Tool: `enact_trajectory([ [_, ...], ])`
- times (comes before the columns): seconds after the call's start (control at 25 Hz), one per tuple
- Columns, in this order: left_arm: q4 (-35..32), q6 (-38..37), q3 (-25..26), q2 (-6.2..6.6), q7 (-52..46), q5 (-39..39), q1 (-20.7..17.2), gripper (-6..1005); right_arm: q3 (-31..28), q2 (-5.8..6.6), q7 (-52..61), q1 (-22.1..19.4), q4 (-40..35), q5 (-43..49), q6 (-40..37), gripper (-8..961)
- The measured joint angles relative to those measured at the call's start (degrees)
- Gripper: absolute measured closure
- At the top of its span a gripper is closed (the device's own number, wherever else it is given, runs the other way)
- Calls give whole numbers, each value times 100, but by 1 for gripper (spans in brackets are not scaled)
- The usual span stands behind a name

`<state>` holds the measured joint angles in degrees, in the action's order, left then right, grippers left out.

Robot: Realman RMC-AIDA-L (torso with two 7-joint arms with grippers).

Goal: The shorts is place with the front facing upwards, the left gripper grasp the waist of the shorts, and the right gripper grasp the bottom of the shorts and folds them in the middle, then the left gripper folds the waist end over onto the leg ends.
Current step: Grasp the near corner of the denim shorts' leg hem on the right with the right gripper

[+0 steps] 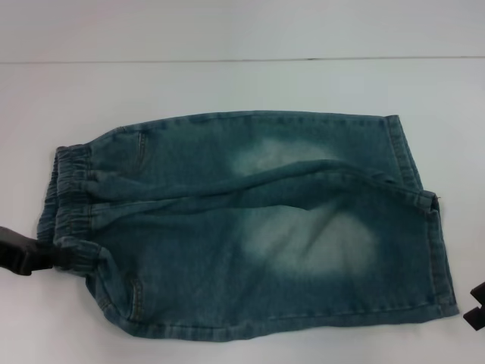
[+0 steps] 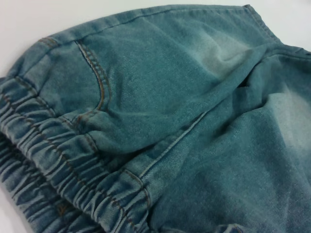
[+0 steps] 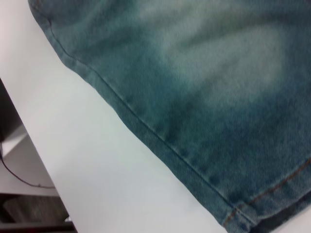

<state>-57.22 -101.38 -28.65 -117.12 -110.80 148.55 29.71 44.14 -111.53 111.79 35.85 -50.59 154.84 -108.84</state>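
The blue denim shorts (image 1: 250,227) lie spread flat on the white table (image 1: 227,83). The elastic waist (image 1: 68,189) points left and the two leg ends (image 1: 439,250) point right. My left gripper (image 1: 45,258) reaches in from the left edge and touches the near corner of the waistband. The left wrist view shows the gathered waistband (image 2: 58,165) and a pocket seam (image 2: 97,77) from close up. My right gripper (image 1: 476,305) shows only as a dark tip at the right edge, just beside the near leg's hem corner. The right wrist view shows that leg's side seam (image 3: 146,131) and hem (image 3: 262,204).
Bare white tabletop surrounds the shorts on all sides. A thin seam line (image 1: 242,60) crosses the table at the back. In the right wrist view, the table's edge (image 3: 29,145) drops off to a dark floor and a lower shelf (image 3: 19,174).
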Motion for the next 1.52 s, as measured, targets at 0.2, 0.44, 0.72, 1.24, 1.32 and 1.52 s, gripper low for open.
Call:
enact_trajectory([
  [0.2,9,65,0,-25,-35,-3,0,978,27,-39,84,154,288,314,212,318],
  [0.44,10,147,-9,-74,-38,-2,-26,978,39,-102,145,292,443,484,379,318],
  [0.72,20,238,0,-96,-38,1,-97,977,68,-189,207,418,502,486,509,318],
  [1.24,38,405,-38,-154,-13,55,-163,976,29,-228,194,543,603,402,691,358],
  [1.32,62,434,-46,-159,-8,55,-171,975,47,-257,184,544,604,395,706,364],
  [1.52,80,434,-45,-162,-5,60,-179,975,82,-335,179,546,604,421,811,384],
])
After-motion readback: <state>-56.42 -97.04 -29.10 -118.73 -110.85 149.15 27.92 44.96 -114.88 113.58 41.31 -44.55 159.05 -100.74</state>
